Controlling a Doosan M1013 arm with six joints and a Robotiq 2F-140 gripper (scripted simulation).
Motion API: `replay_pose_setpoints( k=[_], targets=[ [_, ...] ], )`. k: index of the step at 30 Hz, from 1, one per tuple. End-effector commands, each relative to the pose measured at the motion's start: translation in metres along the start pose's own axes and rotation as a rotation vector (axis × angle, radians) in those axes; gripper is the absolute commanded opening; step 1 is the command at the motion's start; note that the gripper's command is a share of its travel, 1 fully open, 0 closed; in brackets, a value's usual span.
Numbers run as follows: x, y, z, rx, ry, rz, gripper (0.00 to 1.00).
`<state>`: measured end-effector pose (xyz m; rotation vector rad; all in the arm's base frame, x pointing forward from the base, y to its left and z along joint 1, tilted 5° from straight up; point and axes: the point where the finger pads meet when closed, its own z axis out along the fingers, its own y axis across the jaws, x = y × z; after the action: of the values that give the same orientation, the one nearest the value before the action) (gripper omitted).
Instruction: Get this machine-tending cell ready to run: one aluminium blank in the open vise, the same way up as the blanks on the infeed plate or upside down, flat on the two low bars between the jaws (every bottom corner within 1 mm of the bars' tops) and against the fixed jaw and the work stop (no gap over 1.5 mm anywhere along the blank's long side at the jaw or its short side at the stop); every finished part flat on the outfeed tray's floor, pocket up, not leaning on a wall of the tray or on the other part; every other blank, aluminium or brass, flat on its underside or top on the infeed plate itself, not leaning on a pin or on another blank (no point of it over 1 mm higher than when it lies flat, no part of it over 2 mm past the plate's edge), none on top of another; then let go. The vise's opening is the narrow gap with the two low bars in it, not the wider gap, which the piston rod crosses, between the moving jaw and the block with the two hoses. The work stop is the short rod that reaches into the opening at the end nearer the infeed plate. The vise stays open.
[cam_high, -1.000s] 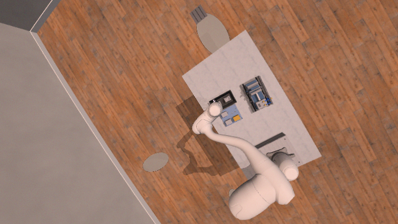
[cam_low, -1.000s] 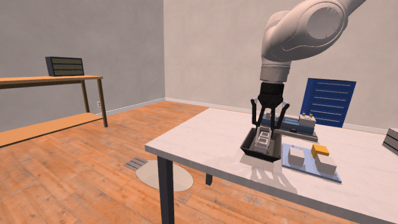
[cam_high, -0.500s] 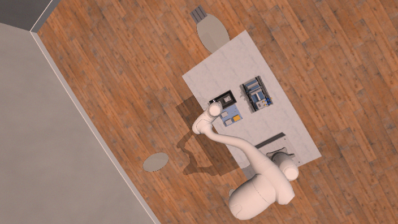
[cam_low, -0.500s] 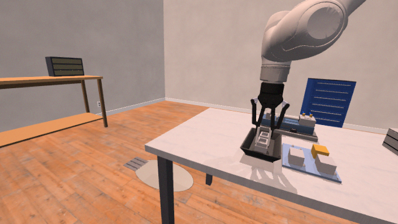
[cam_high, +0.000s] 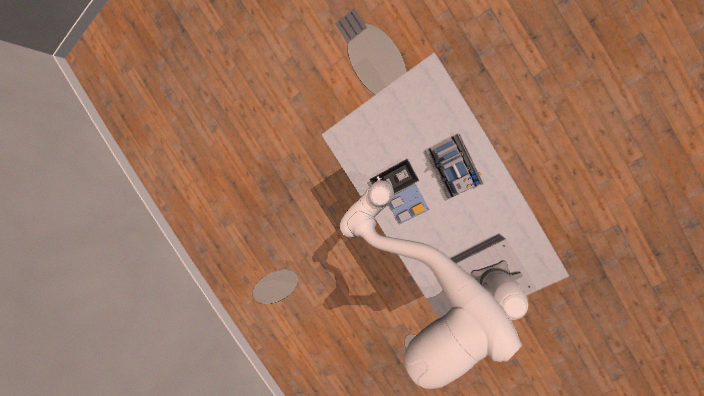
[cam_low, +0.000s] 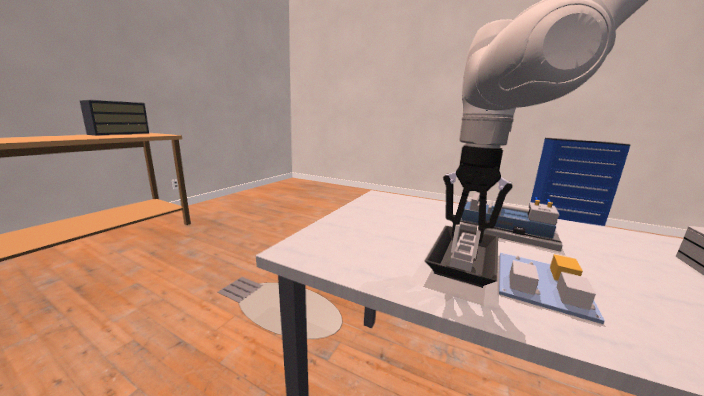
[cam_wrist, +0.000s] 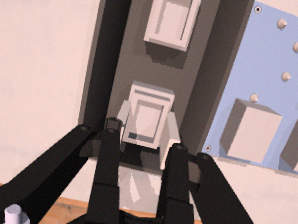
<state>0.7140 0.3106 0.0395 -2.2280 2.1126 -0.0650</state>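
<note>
My gripper (cam_low: 469, 227) (cam_wrist: 146, 118) is shut on a finished part (cam_low: 470, 240) (cam_wrist: 148, 117), a pale block with its pocket facing up. It holds the part low inside the dark outfeed tray (cam_low: 439, 256) (cam_wrist: 107, 50) (cam_high: 387, 176), at the near end in the wrist view. A second finished part (cam_wrist: 172, 12) (cam_low: 462, 255) (cam_high: 401, 175) lies pocket up in the tray, apart from the held one. Two aluminium blanks (cam_low: 523, 276) (cam_low: 576, 290) and a brass blank (cam_low: 566, 265) (cam_high: 419, 209) lie on the blue infeed plate (cam_low: 545, 300) (cam_wrist: 246, 63). In the top view the arm's wrist hides the gripper.
The vise (cam_low: 515, 220) (cam_high: 457, 165) stands behind the tray and plate; its opening is too small to make out. A blue panel (cam_low: 580, 180) stands at the back of the table. A dark block (cam_low: 692, 247) sits at the right edge.
</note>
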Motion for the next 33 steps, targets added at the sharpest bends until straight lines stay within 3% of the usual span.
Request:
replay_pose_setpoints(
  k=[1,33],
  targets=[
    [0.0,0.0,0.0,0.0,0.0,0.0,0.0],
    [0.0,0.0,0.012,0.0,0.0,0.0,0.0]
  ],
)
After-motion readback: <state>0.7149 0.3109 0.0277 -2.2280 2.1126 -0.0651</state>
